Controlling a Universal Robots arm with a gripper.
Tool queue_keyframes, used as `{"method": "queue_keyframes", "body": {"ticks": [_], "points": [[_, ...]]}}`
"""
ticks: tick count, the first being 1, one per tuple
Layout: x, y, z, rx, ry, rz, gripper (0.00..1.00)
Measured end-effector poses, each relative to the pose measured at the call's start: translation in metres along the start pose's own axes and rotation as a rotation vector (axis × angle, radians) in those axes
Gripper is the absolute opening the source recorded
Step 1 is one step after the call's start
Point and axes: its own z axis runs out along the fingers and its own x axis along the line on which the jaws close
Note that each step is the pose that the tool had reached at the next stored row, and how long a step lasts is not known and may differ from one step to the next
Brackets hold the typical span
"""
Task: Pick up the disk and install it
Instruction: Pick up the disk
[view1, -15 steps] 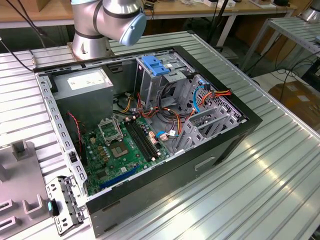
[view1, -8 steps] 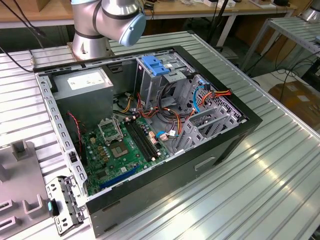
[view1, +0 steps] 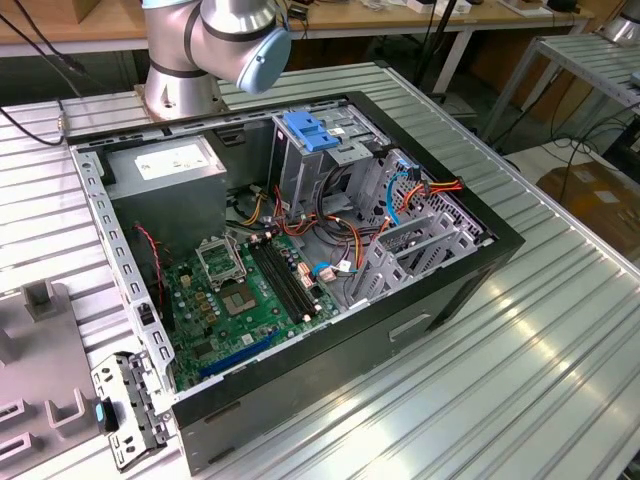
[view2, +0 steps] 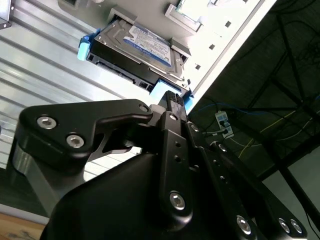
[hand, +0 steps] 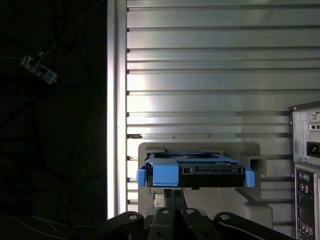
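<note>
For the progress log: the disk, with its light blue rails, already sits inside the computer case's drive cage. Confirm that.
Not right. The disk, with its light blue rails, sits in a grey holder on the ribbed metal table, outside the computer case, as the first wrist view shows.

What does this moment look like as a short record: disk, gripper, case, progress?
disk: lying in a grey holder on the ribbed table, blue side rails attached
gripper: right at the disk's blue end; contact unclear
computer case: open on the table, blue-topped drive cage inside
progress: disk not yet in the case
</note>
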Motion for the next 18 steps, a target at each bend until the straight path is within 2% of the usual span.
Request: {"method": "queue_keyframes", "body": {"ticks": [11,18], "points": [[0.0,0.0,0.0,0.0001,0.0002,-0.005,0.11],[0.0,0.0,0.0001,0.0017,0.0052,-0.158,0.11]]}}
